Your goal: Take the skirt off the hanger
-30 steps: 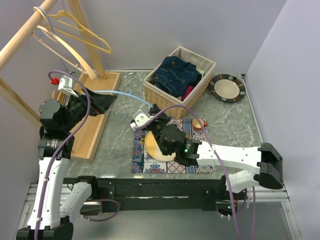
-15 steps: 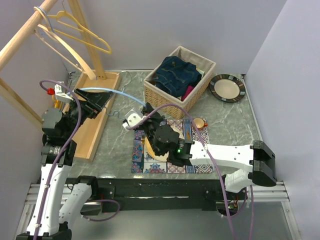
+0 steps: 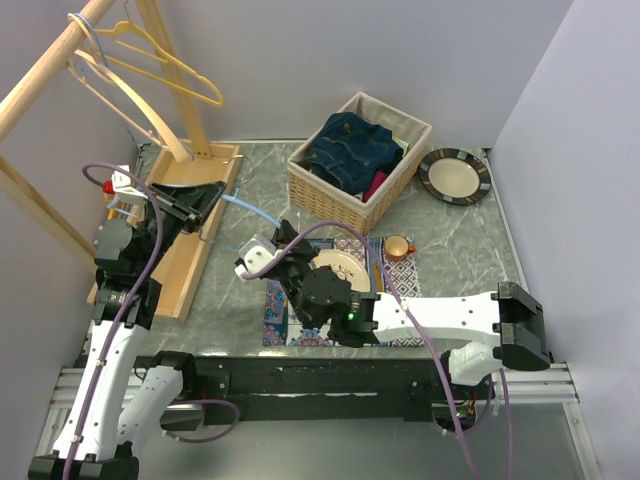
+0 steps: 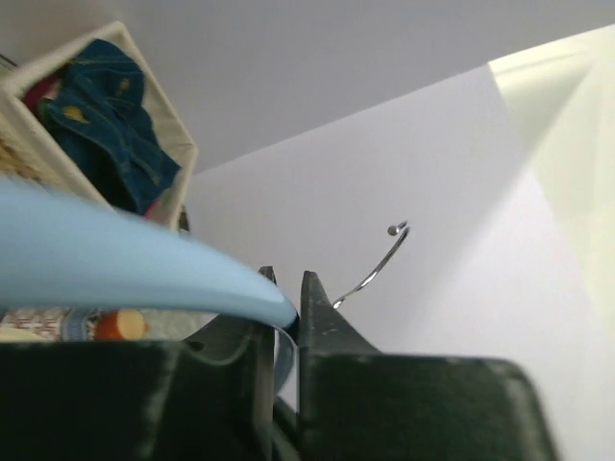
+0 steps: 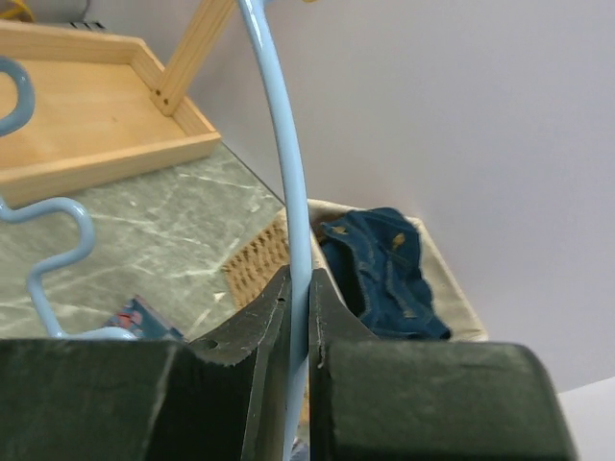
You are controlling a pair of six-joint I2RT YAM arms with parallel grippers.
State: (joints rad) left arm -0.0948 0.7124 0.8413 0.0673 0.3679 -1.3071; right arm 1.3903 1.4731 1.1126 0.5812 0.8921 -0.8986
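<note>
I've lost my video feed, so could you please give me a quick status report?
Left gripper shut on light-blue hanger; right gripper shut on its bar. Hanger bare; blue denim garment lies in wicker basket. Nothing blocking the hanger.

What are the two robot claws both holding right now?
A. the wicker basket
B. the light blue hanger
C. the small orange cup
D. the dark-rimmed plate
B: each wrist view shows the light blue hanger pinched between closed fingers, with the left gripper on one part of it and the right gripper on another.
</note>
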